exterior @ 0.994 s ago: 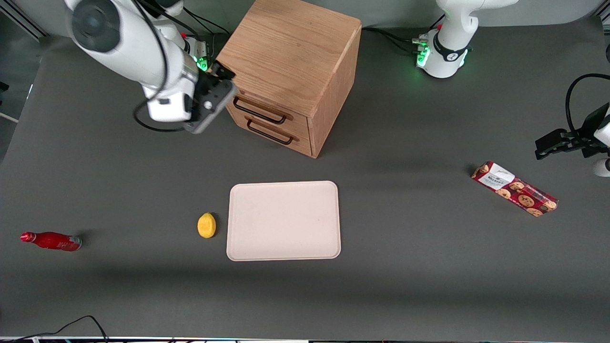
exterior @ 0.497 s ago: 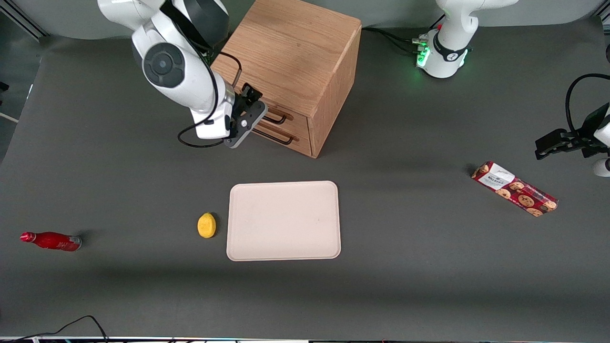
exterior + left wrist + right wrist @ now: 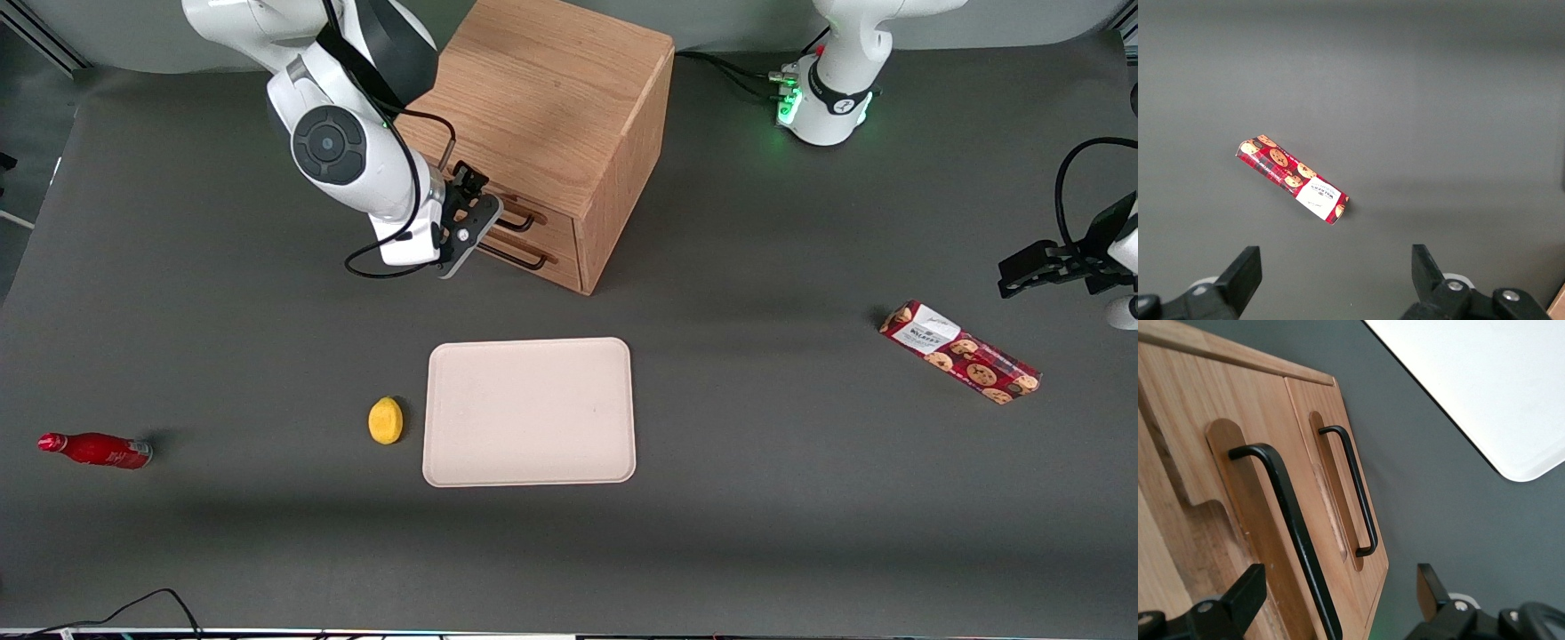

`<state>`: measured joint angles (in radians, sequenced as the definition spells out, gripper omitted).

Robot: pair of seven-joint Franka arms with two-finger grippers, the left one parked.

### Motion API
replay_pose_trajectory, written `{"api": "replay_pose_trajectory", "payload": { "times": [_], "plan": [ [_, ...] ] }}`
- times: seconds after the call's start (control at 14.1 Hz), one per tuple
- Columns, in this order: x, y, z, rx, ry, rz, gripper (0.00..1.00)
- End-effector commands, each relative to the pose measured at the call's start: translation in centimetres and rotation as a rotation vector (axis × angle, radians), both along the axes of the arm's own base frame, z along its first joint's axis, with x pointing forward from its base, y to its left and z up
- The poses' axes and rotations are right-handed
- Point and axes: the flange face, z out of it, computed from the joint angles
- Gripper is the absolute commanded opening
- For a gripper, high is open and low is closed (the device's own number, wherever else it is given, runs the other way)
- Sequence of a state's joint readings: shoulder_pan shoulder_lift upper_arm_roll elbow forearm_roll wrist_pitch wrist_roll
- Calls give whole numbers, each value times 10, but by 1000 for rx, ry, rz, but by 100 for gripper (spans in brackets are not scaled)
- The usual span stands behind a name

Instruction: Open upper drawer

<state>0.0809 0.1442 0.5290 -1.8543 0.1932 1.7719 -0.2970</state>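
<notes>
The wooden cabinet (image 3: 542,98) stands on the table away from the front camera. Its upper drawer (image 3: 549,222) looks shut, its front flush with the lower drawer's; its black wire handle (image 3: 521,216) is partly covered by my gripper (image 3: 480,206). The gripper is open, right in front of the upper drawer. In the right wrist view the upper drawer (image 3: 1198,473) is on the left of the frame and its handle (image 3: 1288,520) runs between the two spread fingers (image 3: 1248,593) of the gripper (image 3: 1338,603). The fingers do not touch the handle.
The lower drawer (image 3: 556,267) with its own black handle (image 3: 516,258) sits just beneath, also in the right wrist view (image 3: 1351,487). Nearer the front camera lie a cream tray (image 3: 530,412), a lemon (image 3: 385,420), a red bottle (image 3: 95,450) and a cookie box (image 3: 959,352).
My gripper has swung from beside the cabinet's working-arm side to the front of the drawers and has closed in on the upper handle. The drawer has not moved.
</notes>
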Motion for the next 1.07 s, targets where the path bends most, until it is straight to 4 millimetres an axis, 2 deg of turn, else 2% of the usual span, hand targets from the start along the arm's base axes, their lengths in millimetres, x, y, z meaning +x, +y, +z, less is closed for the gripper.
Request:
{"api": "replay_pose_trajectory", "payload": {
  "times": [0.0, 0.28, 0.99],
  "plan": [
    [8, -8, -15, 72, 11, 108, 100],
    [14, -9, -23, 133, 53, 75, 100],
    [3, -12, -40, 155, 121, 31, 100]
  ]
}}
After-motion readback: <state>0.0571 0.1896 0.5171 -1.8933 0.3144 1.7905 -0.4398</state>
